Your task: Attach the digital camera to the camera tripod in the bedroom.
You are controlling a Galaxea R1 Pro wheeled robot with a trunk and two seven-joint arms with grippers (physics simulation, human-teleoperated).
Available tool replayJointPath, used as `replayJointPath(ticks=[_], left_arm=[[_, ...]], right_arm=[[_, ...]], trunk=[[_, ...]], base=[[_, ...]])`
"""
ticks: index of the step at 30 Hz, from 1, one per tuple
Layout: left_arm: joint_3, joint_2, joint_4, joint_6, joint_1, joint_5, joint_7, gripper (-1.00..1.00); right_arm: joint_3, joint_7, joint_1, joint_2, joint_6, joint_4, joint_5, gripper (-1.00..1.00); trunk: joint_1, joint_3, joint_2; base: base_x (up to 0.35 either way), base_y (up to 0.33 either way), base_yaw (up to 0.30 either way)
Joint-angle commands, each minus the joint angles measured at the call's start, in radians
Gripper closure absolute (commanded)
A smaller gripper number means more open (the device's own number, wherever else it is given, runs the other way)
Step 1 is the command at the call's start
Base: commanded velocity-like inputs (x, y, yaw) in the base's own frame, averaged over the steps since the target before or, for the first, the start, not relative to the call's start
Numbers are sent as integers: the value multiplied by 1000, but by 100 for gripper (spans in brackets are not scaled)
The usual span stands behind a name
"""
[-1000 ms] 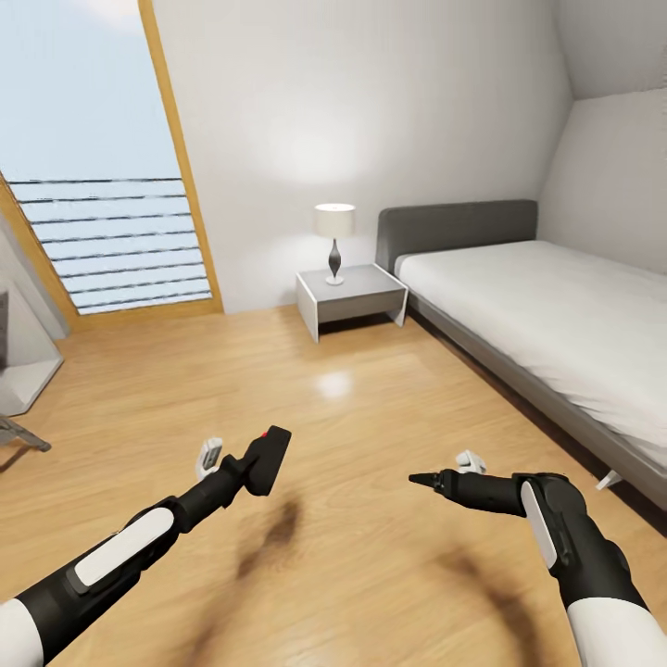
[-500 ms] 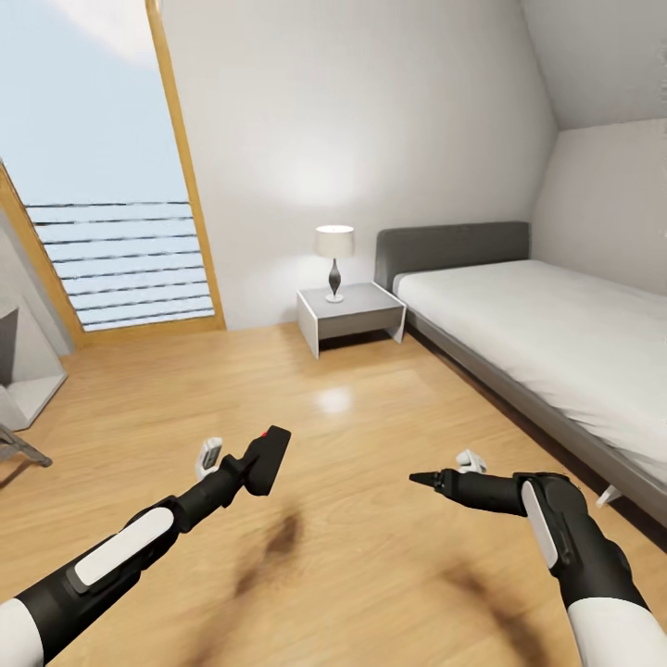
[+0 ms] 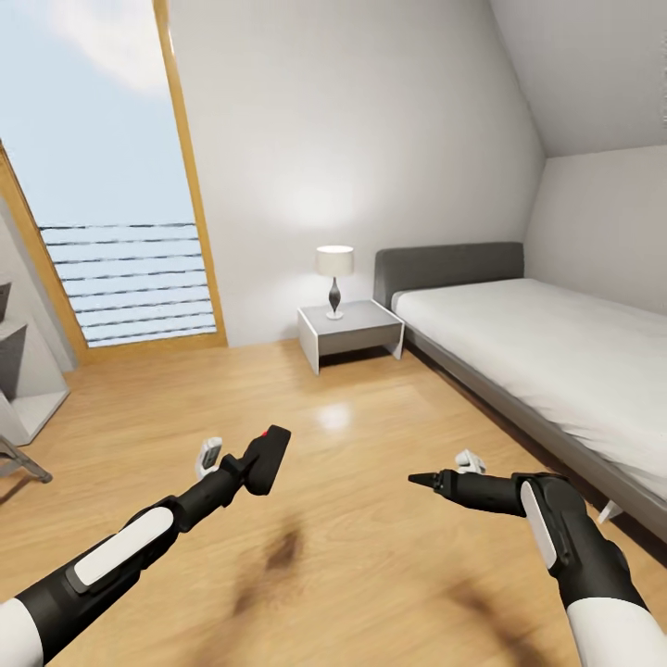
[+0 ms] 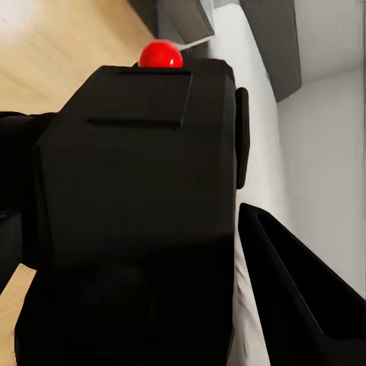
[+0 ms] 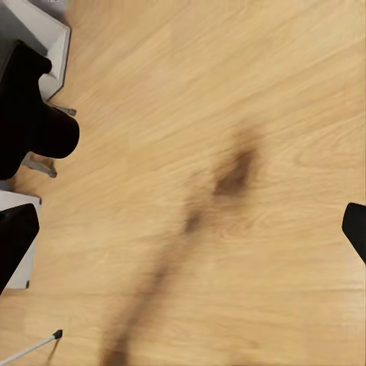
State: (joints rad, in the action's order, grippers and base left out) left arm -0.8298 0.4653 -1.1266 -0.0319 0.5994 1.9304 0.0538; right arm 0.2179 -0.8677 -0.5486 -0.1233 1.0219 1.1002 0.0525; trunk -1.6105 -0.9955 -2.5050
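The bedroom's wood-plank floor (image 3: 371,556) spreads wide under both arms, with light grey walls behind. A tall window (image 3: 102,185) with an orange-wood frame stands at the far left of the floor, and a white bed (image 3: 547,343) with a grey headboard runs along the floor's right edge. Between them, against the far wall, sits a small white nightstand (image 3: 350,329) carrying a lamp (image 3: 334,273). At the floor's left edge a white shelf (image 3: 23,389) shows in part, with a thin grey leg (image 3: 23,460) just in front of it. The left gripper (image 3: 250,463) has its fingers pinching the digital camera (image 3: 266,460), held above the floor, its red dot (image 4: 161,54) on top. The right gripper (image 3: 421,480) hangs over bare floor; its fingers (image 5: 15,236) are spread apart, with nothing between them.
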Motion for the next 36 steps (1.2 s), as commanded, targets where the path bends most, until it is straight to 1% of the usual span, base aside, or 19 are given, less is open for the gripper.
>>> replayJointPath(ticks=[1, 23, 36], left_arm=[[-3, 1, 0, 0, 1, 9, 6, 100], [-5, -1, -2, -2, 2, 9, 6, 100], [-5, -1, -1, -2, 1, 9, 6, 100]], right_arm=[[1, 1, -1, 0, 7, 0, 4, -100], [2, 1, -1, -1, 8, 0, 6, -100], [3, 1, -1, -1, 7, 0, 12, -100]], trunk=[[1, 3, 0], [11, 88, 5], [60, 129, 96]], base=[[0, 0, 0], [0, 0, 0], [0, 0, 0]])
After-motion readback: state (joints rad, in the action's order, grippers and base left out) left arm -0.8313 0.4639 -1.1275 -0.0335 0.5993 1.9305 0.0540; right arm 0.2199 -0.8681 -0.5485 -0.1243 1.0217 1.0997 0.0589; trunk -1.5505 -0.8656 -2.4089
